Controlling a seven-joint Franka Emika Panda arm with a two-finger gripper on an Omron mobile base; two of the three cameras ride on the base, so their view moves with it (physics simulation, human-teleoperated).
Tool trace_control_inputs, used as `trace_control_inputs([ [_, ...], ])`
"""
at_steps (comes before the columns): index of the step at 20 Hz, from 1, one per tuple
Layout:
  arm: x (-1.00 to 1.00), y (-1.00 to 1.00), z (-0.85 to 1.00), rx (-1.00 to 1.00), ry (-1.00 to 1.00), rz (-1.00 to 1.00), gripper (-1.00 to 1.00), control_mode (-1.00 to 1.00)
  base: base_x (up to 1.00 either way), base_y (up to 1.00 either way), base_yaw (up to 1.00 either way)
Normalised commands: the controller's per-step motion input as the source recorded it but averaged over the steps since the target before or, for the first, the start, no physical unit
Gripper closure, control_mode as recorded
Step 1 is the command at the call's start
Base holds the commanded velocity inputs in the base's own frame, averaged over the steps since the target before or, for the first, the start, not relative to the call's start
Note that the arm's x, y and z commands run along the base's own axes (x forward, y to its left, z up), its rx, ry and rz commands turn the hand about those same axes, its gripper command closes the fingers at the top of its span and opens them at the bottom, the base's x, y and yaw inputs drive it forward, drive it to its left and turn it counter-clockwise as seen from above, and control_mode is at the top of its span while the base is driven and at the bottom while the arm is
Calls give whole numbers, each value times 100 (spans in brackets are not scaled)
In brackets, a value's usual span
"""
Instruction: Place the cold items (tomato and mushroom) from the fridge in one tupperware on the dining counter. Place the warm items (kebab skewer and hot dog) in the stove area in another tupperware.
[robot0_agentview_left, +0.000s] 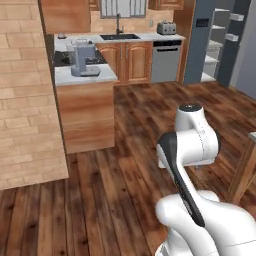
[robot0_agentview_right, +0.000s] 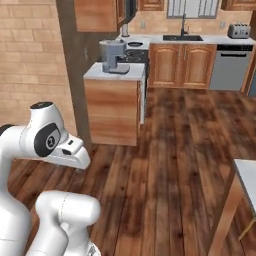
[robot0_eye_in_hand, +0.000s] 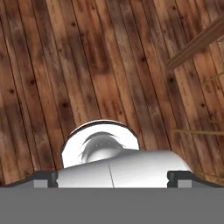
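The fridge (robot0_agentview_left: 199, 50) stands at the far right of the kitchen with its door swung open and white shelves (robot0_agentview_left: 220, 37) showing. A corner of the dining counter (robot0_agentview_right: 248, 181) on a wooden support reaches in at the right. My gripper (robot0_eye_in_hand: 113, 178) points down at the wooden floor; its fingertips (robot0_eye_in_hand: 43, 178) stand wide apart, open, with nothing held. The arm is folded close over the base. The tomato, mushroom, kebab skewer, hot dog and tupperware are out of view.
A wooden counter block with a coffee machine (robot0_agentview_left: 82, 60) stands ahead on the left, the dark stove top (robot0_agentview_right: 134, 54) behind it. A brick wall (robot0_agentview_left: 25, 100) closes the left. Sink (robot0_agentview_left: 120, 36), toaster (robot0_agentview_left: 166, 28) and dishwasher (robot0_agentview_left: 166, 61) line the back.
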Motion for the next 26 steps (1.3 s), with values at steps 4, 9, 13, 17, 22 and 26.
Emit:
trace_control_inputs([
  [4,0,0,0,0,0,0,-100,100,100,5,-16],
  [9,0,0,0,0,0,0,-100,100,100,7,-31],
  [13,0,0,0,0,0,0,-100,100,100,5,-40],
  [17,0,0,0,0,0,0,-100,100,100,0,-41],
  [22,0,0,0,0,0,0,-100,100,100,0,-40],
  [26,0,0,0,0,0,0,-100,100,100,0,-17],
])
